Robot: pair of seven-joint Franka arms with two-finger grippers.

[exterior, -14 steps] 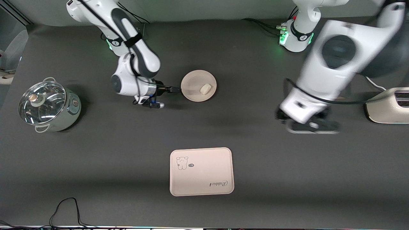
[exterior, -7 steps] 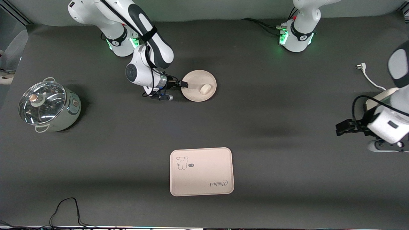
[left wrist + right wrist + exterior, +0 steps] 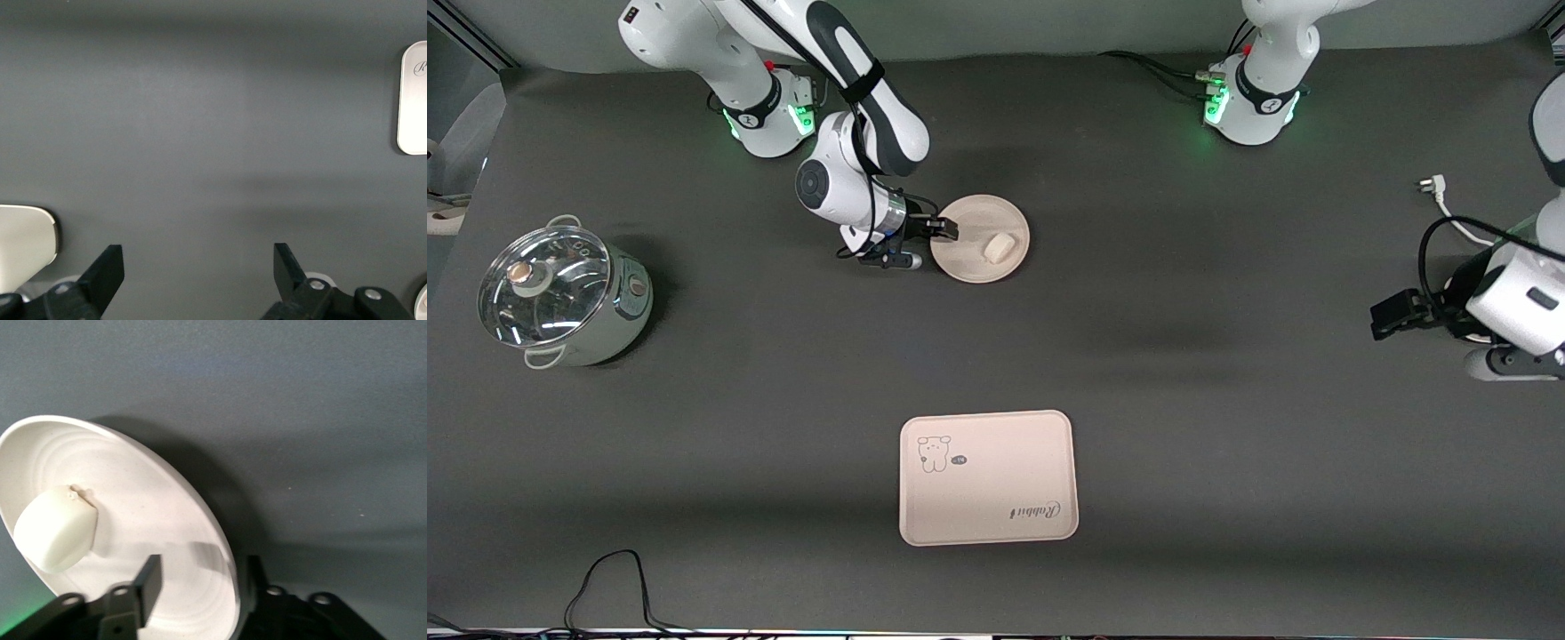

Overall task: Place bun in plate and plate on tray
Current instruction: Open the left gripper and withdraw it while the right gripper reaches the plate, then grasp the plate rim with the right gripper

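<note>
Dark tabletop: right gripper [image 3: 945, 229] straddles plate [image 3: 969, 258] rim (bun [image 3: 999, 246] inside); left gripper [image 3: 1389, 313] wide.

A dark grey table [image 3: 1138, 373] carries everything. The round cream plate [image 3: 971, 258] sits just above centre, toward twelve o'clock. The tray [image 3: 987, 498] lies at six o'clock. A lidded pot [image 3: 560, 293] stands at nine o'clock. At three o'clock trails a white cord with plug [image 3: 1440, 197].

A robot lab set up as a mock kitchen: a dark grey cloth-covered table [image 3: 783, 427], loose black cables [image 3: 609, 578], a glass-lidded pale green cooking pot [image 3: 560, 293].
</note>
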